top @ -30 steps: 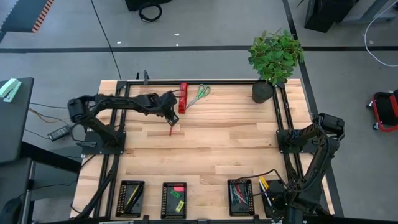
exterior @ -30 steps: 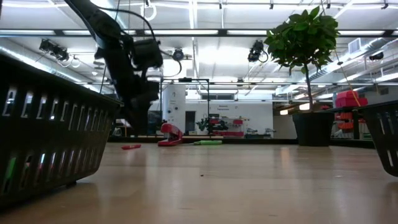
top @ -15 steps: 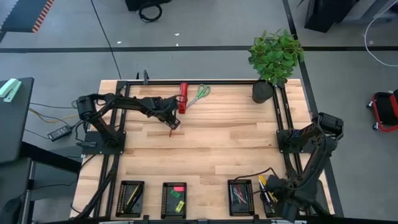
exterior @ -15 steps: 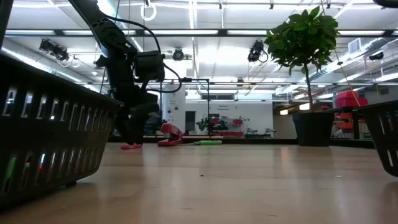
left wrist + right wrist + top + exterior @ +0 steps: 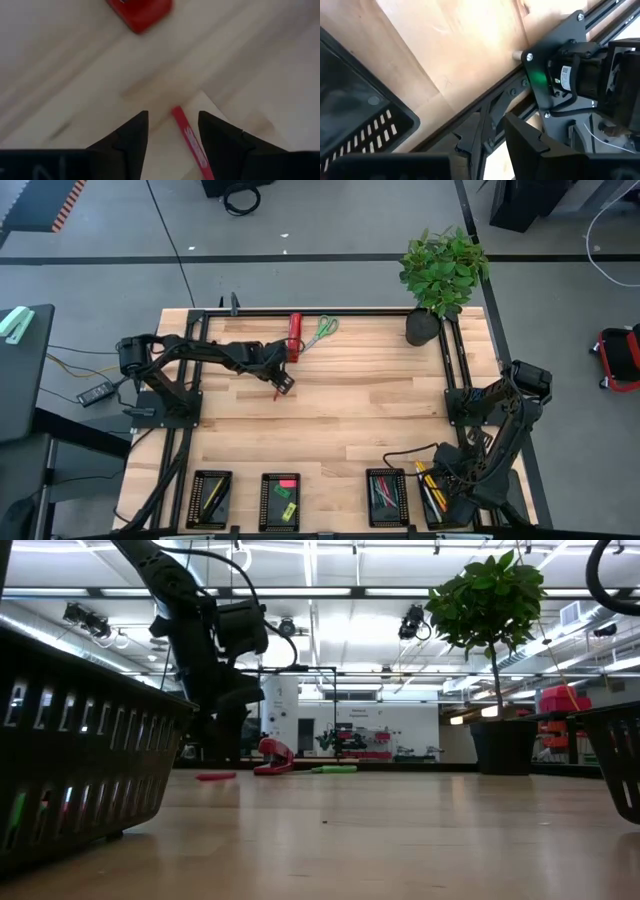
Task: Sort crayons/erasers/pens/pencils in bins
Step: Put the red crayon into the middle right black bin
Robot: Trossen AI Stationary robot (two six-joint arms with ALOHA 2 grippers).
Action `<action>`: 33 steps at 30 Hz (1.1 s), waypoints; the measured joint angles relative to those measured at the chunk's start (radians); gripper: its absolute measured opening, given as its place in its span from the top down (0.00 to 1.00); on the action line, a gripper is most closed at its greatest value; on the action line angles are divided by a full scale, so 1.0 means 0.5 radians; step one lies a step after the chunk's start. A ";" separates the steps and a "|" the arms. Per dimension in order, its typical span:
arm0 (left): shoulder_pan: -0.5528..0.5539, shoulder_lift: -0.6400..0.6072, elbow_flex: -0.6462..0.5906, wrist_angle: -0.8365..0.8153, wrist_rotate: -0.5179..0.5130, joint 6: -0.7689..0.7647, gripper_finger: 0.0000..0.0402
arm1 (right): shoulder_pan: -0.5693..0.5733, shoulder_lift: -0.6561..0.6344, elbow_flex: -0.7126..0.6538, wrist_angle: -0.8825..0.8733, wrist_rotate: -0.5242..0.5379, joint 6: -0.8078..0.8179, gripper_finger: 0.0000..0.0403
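Left end effector (image 5: 281, 383) is over the far-left part of the worktop (image 5: 340, 420), fingers (image 5: 135, 137) spread and released, straddling a red crayon (image 5: 190, 142) that lies flat on the wood between them, not gripped. In the low view the same crayon (image 5: 216, 776) lies on the surface under the arm. The red bar-shaped tool (image 5: 294, 337) and green-handled scissors (image 5: 321, 332) sit just beyond it at the far edge; a potted plant (image 5: 440, 275) stands at the far right corner.

Right end effector (image 5: 462, 452) is at the near right edge, beside the rightmost bin (image 5: 430, 498); can't tell from the frames whether it is released or clenched, nothing visibly held.

Four bins line the near edge: leftmost bin (image 5: 210, 498) has yellow sticks, second bin (image 5: 281, 498) the erasers (image 5: 285, 498), third bin (image 5: 385, 496) mixed red and dark sticks, rightmost yellow and white ones.
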 joint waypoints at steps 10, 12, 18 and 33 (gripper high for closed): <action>-0.100 0.005 0.000 -0.191 -0.060 0.009 0.59 | 0.000 -0.001 0.000 0.007 0.018 0.053 0.77; -0.097 0.005 0.000 -0.187 -0.064 0.010 0.60 | 0.000 -0.001 0.000 0.007 0.019 0.055 0.77; -0.114 0.005 0.000 -0.174 -0.061 0.059 0.63 | 0.000 -0.001 0.000 0.013 0.019 0.100 0.77; -0.112 0.006 0.000 -0.038 0.187 0.149 0.65 | 0.000 -0.001 0.055 0.081 0.003 0.168 0.77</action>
